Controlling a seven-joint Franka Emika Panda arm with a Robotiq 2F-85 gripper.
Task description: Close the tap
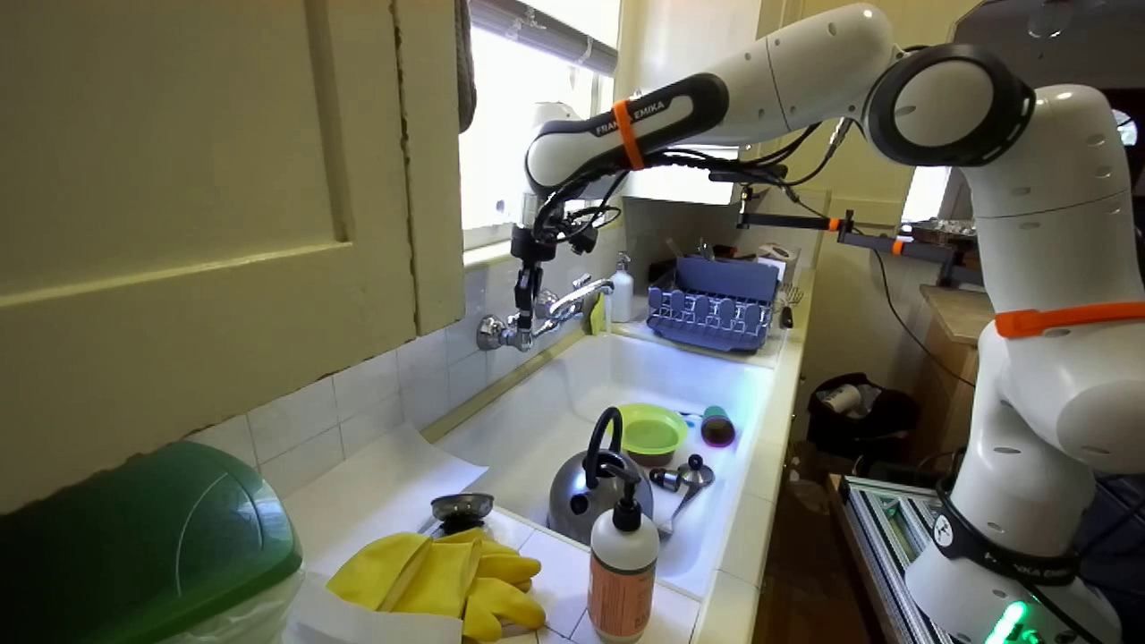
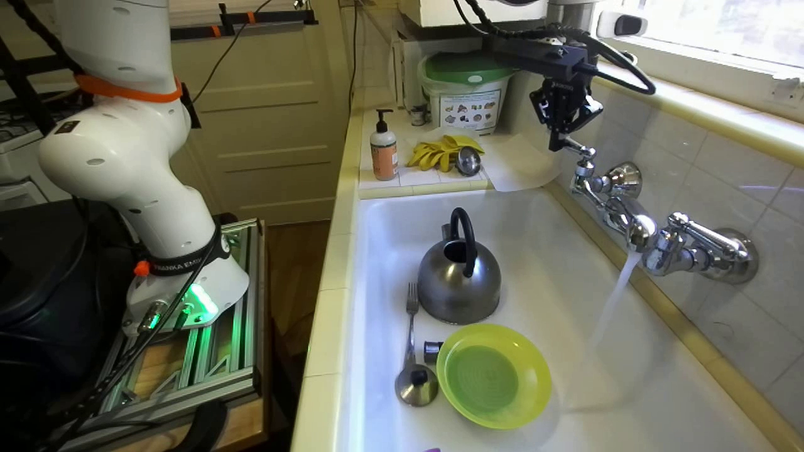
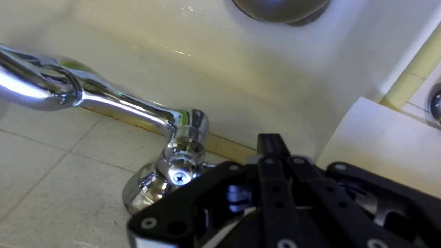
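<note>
1. In an exterior view, locate tap [image 1: 581,295] on tiled wall [image 1: 371,394] above sink [image 1: 537,385]; note gripper [image 1: 525,318] pointing downward beside it.
2. In an exterior view, observe water [image 2: 617,295] running from spout [image 2: 641,233]; find fingertips [image 2: 556,139] at end of far handle [image 2: 579,147]; unclear whether touching.
3. In the wrist view, note fingers [image 3: 272,148] pressed together.

A bright window [image 1: 495,134] tops the tiled wall [image 2: 691,154]; the floor [image 2: 292,267] is brown.

Upper centre in an exterior view, the forearm [image 1: 707,97] reads “FRAN… EMIKA”; the base collar [image 2: 181,264], left in an exterior view, “FRANKA EMI”. The pump bottle [image 1: 622,572] has illegible print.
</note>
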